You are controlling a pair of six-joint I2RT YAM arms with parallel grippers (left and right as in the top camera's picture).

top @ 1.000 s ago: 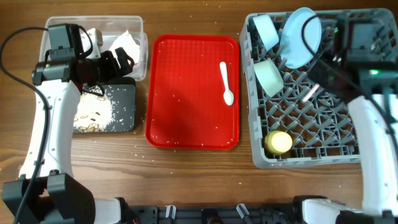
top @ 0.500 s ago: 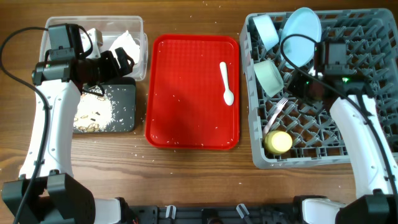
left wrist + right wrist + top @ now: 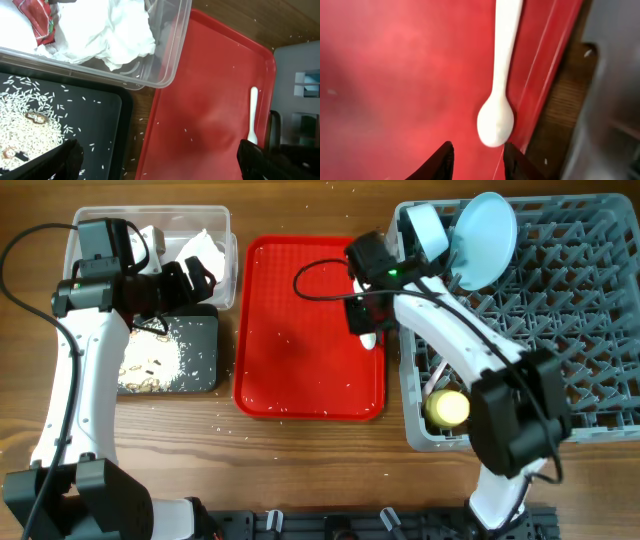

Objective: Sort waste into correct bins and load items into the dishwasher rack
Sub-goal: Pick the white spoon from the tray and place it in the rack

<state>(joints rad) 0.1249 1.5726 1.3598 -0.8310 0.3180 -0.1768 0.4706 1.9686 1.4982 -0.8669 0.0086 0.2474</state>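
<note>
- White plastic spoon [image 3: 496, 120] lies on the flat red serving tray [image 3: 290, 330], along its right rim, mid-worktop.
- Your right gripper [image 3: 477, 150] hovers at the spoon's bowl end, fingers narrowly parted and holding nothing.
- Your left gripper [image 3: 160, 165] hangs near the far-left corner, fingers spread wide and empty, above the clear rectangular plastic tub [image 3: 170, 60] and the shallow black rectangular tray [image 3: 100, 115].
- The large grey plastic lattice rack [image 3: 560, 310] fills the right edge.
</note>
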